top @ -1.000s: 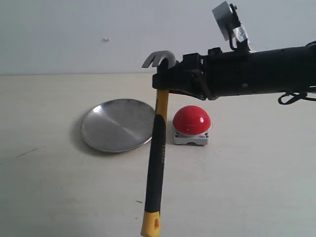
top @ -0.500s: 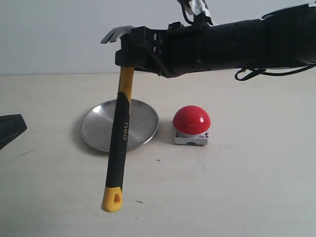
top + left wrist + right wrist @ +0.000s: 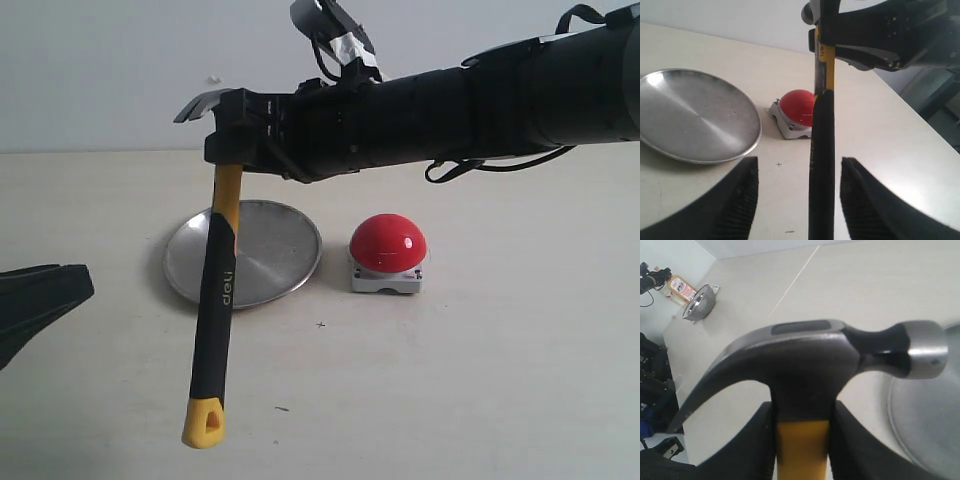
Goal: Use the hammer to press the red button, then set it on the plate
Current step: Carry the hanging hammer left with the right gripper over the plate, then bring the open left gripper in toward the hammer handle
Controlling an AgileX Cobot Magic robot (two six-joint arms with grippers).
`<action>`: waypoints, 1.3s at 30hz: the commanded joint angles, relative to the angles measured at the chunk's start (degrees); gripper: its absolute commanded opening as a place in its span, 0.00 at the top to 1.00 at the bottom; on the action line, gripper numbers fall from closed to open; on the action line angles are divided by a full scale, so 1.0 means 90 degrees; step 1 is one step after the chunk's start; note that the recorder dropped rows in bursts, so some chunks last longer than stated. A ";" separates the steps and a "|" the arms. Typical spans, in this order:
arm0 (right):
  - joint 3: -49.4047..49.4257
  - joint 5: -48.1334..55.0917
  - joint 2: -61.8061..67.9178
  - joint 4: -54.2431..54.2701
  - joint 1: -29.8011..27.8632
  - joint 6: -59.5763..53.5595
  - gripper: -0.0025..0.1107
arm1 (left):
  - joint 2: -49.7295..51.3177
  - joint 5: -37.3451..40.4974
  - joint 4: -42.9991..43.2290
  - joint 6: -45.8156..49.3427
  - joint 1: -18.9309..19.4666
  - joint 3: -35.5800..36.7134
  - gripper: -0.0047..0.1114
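My right gripper [image 3: 238,140] reaches across from the right and is shut on the hammer [image 3: 215,290] just under its dark head. The hammer hangs almost upright in the air, its yellow looped end lowest, in front of the plate's left part. The silver plate [image 3: 270,245] lies on the table, and the red button [image 3: 388,243] stands right of it. In the right wrist view the jaws clamp the yellow neck below the hammer head [image 3: 810,360]. My left gripper [image 3: 798,165] is open; the black hammer handle [image 3: 821,165] shows between its fingers without touching them.
The left gripper's dark fingers [image 3: 35,300] enter at the exterior view's left edge, high over the pale table [image 3: 480,380]. A small bottle [image 3: 681,288] and a metal bowl [image 3: 700,302] stand far off beyond the table in the right wrist view.
The right arm has carried the hammer leftward, from beside the button to in front of the plate's left part. The left gripper has come into view at the left edge.
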 commanded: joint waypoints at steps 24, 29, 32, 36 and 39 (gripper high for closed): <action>-0.0116 0.0196 -0.0074 0.0268 0.0015 0.0019 0.98 | 0.0030 -0.0629 -0.0016 0.0024 -0.0035 -0.0050 0.43; -0.0116 0.0196 -0.0074 0.0268 0.0015 0.0019 0.98 | 0.0290 -0.0787 0.0014 0.0013 -0.0035 -0.0050 0.43; -0.0116 0.0196 -0.0074 0.0268 0.0015 0.0019 0.98 | 0.0607 -0.0801 0.0322 -0.0223 -0.0035 -0.0229 0.43; -0.0116 0.0196 -0.0074 0.0268 0.0015 0.0019 0.98 | 0.1089 -0.0825 0.0900 -0.0746 -0.0035 -0.0584 0.43; -0.0116 0.0196 -0.0074 0.0268 0.0015 0.0019 0.98 | 0.1410 -0.0975 0.1002 -0.0788 -0.0035 -0.0778 0.43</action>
